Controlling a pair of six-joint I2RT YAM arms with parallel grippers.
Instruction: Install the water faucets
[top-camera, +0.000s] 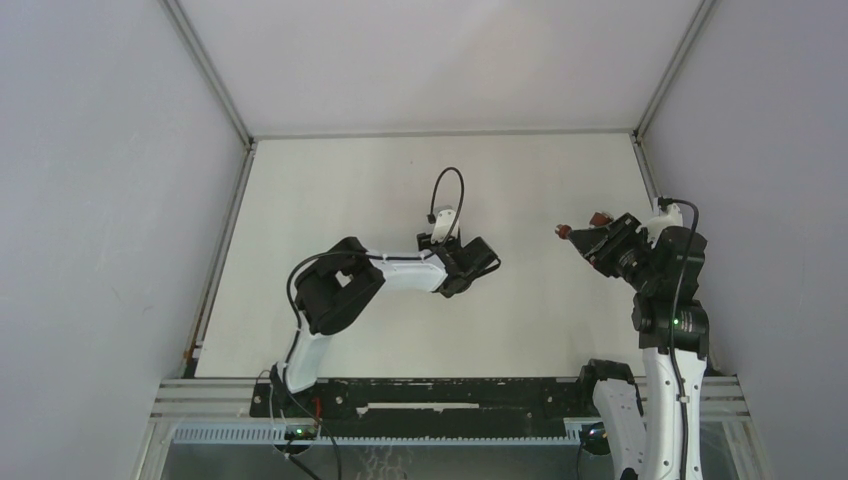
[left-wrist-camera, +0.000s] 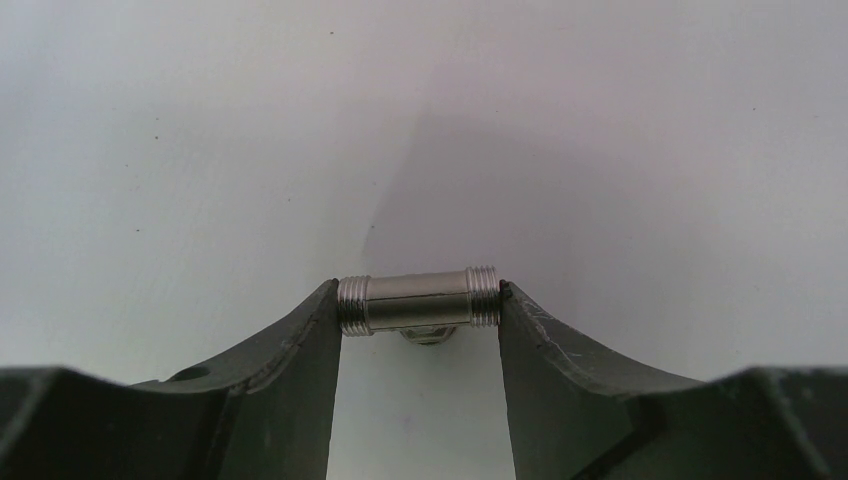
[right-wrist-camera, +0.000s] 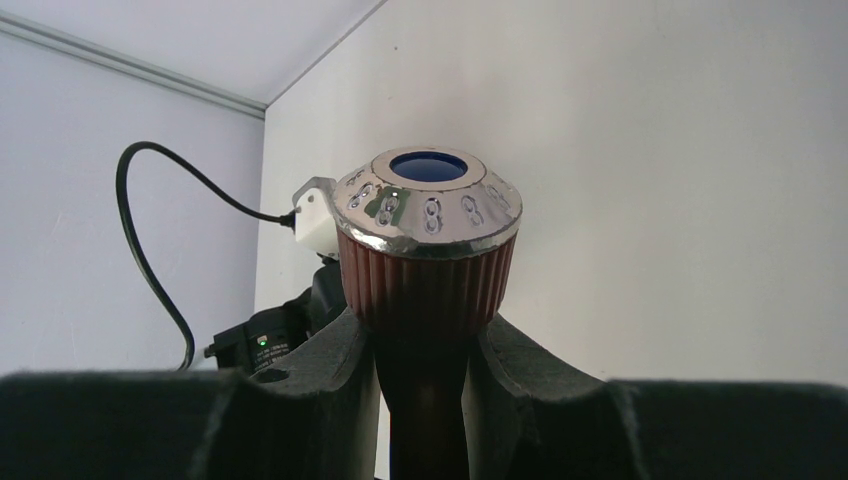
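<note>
My left gripper hovers over the middle of the white table. In the left wrist view it is shut on a tiny silvery threaded metal fitting, clamped end to end between the fingertips just above the table. My right gripper is raised at the right side and points left. It is shut on the reddish-brown faucet. In the right wrist view the gripper holds the faucet's stem; its ribbed knob with a silver cap and blue centre stands above the fingers.
Grey enclosure walls stand on the left, right and back. A black rail runs along the near edge by the arm bases. The left arm's wrist and black cable show behind the faucet.
</note>
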